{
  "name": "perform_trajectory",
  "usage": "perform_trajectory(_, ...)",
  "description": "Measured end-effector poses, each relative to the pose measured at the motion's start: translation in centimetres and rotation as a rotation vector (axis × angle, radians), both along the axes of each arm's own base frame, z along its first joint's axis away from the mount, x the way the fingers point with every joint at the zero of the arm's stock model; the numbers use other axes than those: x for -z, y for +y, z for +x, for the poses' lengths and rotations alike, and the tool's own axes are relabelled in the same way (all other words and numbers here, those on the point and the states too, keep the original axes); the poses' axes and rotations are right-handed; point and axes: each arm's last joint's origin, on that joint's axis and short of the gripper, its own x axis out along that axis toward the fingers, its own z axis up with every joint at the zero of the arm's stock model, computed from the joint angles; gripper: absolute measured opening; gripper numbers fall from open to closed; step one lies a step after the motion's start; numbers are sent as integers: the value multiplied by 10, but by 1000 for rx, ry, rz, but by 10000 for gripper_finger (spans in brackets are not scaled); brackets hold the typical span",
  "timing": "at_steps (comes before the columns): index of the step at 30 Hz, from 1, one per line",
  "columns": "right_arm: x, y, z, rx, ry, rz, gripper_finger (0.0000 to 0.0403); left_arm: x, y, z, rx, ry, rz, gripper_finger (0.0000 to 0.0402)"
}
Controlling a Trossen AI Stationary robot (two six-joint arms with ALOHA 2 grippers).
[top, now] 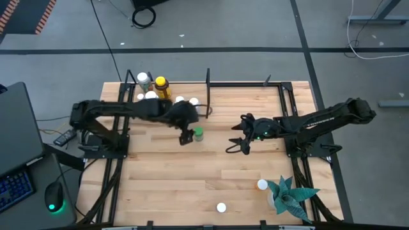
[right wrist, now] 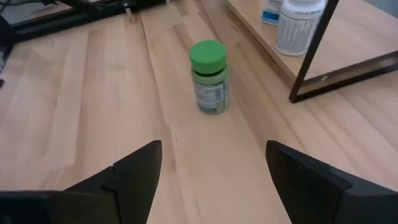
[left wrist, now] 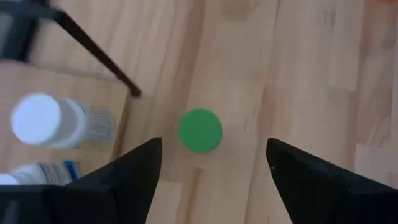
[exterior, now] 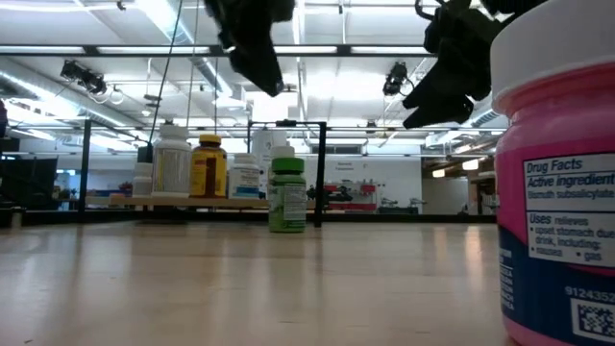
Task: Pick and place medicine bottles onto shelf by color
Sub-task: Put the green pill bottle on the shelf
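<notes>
A green-capped medicine bottle (top: 198, 133) (exterior: 287, 195) (right wrist: 209, 78) stands upright on the tabletop, just in front of the shelf (top: 192, 108). My left gripper (top: 186, 136) (left wrist: 212, 149) hovers open above it, pointing down at the green cap (left wrist: 200, 130). My right gripper (top: 238, 138) (right wrist: 214, 149) is open, raised to the bottle's right and facing it. On the shelf stand an amber yellow-capped bottle (top: 161, 86) (exterior: 209, 166) and several white bottles (top: 150, 96) (left wrist: 43, 119). A pink bottle (exterior: 557, 192) stands close to the low camera.
Two white-capped bottles (top: 262, 184) (top: 221, 207) stand near the table's near edge, beside the teal spiky plant (top: 291, 195). Black shelf posts (right wrist: 314, 50) (left wrist: 99, 56) rise close behind the green bottle. Bare wood lies between the two grippers.
</notes>
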Motion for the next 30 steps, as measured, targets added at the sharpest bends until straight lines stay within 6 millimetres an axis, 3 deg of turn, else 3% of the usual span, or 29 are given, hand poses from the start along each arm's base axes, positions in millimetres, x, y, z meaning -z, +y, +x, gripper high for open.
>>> perform_trajectory(8, 7, -1, -3, -1, 25, -9, 293, 35, 17, 43, 83, 307, -145, 300)
perform_trajectory(13, 11, 0, -5, -17, 77, 3, 293, 40, 18, 62, 134, 294, -122, 300)
perform_trajectory(22, 16, 5, -9, -45, 138, 6, 291, 60, 27, 72, 111, 340, -121, 300)
perform_trajectory(30, 16, 7, -10, -49, 139, 0, 291, 66, 37, 72, 90, 360, -90, 300)
